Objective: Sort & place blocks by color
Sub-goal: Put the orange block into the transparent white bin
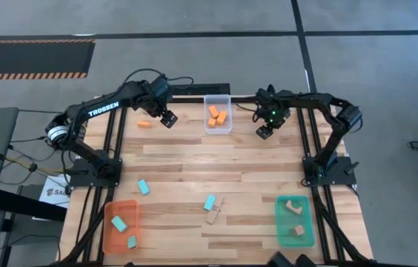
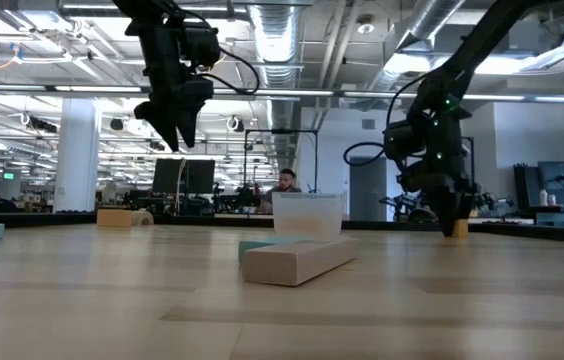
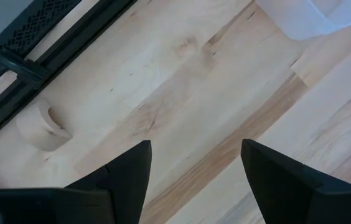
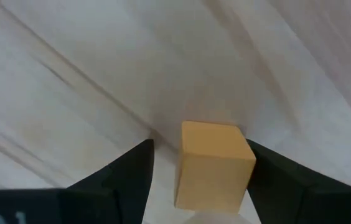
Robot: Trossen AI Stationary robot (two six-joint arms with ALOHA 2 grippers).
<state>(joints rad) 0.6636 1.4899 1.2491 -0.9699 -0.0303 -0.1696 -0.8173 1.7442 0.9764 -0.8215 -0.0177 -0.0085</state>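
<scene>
The table (image 1: 194, 159) is pale butcher-block wood, its planks streaked light and honey. At its far edge sits a clear plastic tray (image 1: 218, 104) holding three orange blocks (image 1: 216, 116). Just to its right the right gripper (image 1: 264, 132) is down at the tabletop, and its wrist view shows what the overhead picture hides: a small orange-yellow cube (image 4: 214, 163), smooth-faced and sharp-edged, standing on the wood between the two dark fingers (image 4: 119, 177), which are spread on either side of it with a gap on the one side; whether the other finger touches it I cannot tell. From table height that cube (image 2: 459, 229) shows only as a sliver under the arm.

The left gripper (image 1: 167, 119) hangs above the table left of the clear tray, fingers apart with nothing between them. A flat orange block (image 1: 144, 124) lies near it. Its wrist view picks up a rounded tan wooden piece with a notch (image 3: 42, 126) by the black frame.

Nearer the front, a long plain wooden block (image 1: 214, 211) lies touching a light blue block (image 1: 209, 202); another light blue one (image 1: 144, 186) sits well to the left. The orange tray (image 1: 121, 226) at the front left holds two teal blocks (image 1: 118, 222); the green tray (image 1: 295, 220) at the front right holds two tan pieces (image 1: 292, 208).
</scene>
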